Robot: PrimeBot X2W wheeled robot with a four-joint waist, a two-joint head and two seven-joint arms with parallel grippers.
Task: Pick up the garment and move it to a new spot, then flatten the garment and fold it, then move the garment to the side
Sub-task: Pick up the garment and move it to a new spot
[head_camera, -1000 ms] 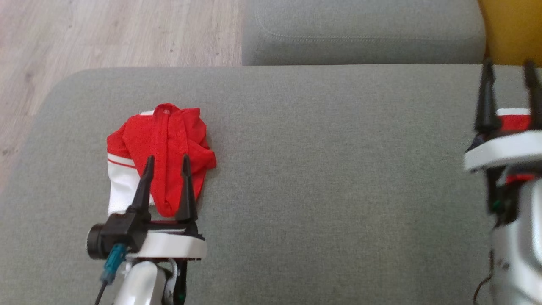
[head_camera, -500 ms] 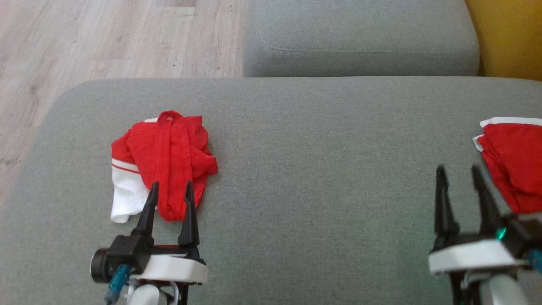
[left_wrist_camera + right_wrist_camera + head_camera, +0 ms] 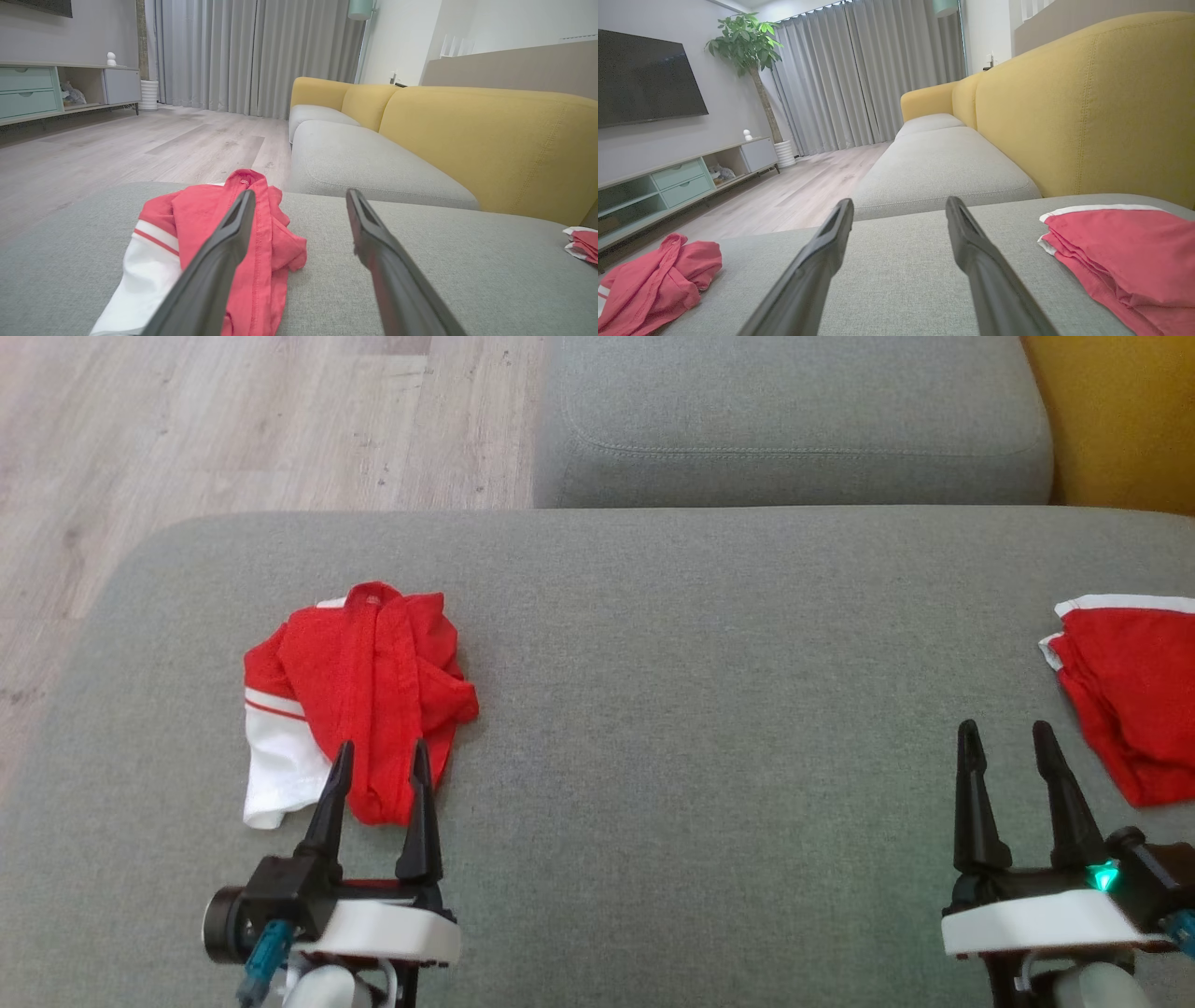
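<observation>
A crumpled red and white garment (image 3: 355, 695) lies on the left part of the grey sofa seat (image 3: 709, 691), seen also in the left wrist view (image 3: 219, 252) and right wrist view (image 3: 654, 280). My left gripper (image 3: 378, 761) is open, its fingertips just over the garment's near edge, holding nothing. A folded red garment with white trim (image 3: 1130, 686) rests at the seat's right edge (image 3: 1125, 252). My right gripper (image 3: 1008, 742) is open and empty, just left of and nearer than the folded piece.
Wooden floor (image 3: 233, 420) lies beyond the seat's left and far edges. A second grey cushion (image 3: 794, 420) sits behind, and a yellow backrest (image 3: 1120, 420) rises at the right. A TV cabinet (image 3: 668, 182) and plant (image 3: 747, 42) stand across the room.
The head camera has tilted, shifting the whole picture. My right gripper has drawn back from over the folded red garment to the near right, leaving the garment lying on the seat. The left gripper keeps its place.
</observation>
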